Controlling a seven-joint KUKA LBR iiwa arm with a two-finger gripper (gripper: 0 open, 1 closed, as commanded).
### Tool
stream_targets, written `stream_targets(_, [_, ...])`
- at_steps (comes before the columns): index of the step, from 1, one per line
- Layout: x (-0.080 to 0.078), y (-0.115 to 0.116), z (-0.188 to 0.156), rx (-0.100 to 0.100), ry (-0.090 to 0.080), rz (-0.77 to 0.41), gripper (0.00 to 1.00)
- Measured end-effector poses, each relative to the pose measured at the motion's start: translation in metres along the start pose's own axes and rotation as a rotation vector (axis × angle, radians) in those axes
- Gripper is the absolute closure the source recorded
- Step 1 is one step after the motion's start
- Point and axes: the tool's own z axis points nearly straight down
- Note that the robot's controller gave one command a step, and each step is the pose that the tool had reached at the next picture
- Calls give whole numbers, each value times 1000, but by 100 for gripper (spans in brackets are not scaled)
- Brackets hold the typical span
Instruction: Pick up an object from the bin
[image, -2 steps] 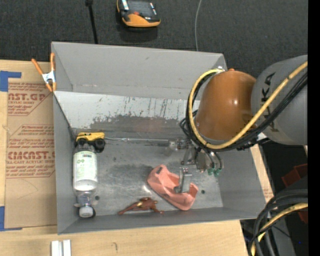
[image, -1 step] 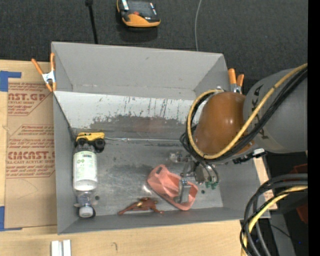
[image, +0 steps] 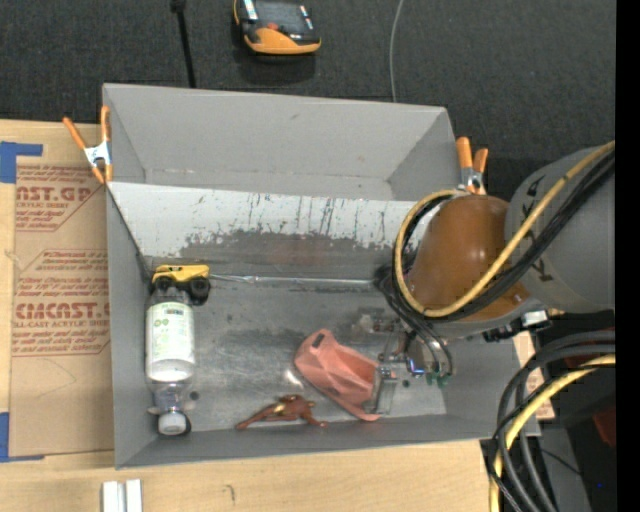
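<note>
Grey bin (image: 270, 150), scuffed floor. End effector (image: 392, 378) low near the bottom-right corner, seemingly touching the right edge of a crumpled pink thing (image: 335, 368) (bag-like); how far open, cannot tell.

I'm getting even overhead light | bin (image: 280, 140) back wall is glowing pale grey | arm (image: 560, 240) is throwing soft shadow over the bin's right floor

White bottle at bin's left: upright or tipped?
Tipped. The white bottle lies flat on the bin floor, its full length showing, cap toward the near wall.
</note>
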Motion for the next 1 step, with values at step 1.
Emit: stream_targets(1, [3,11,-7,0,-4,100,0])
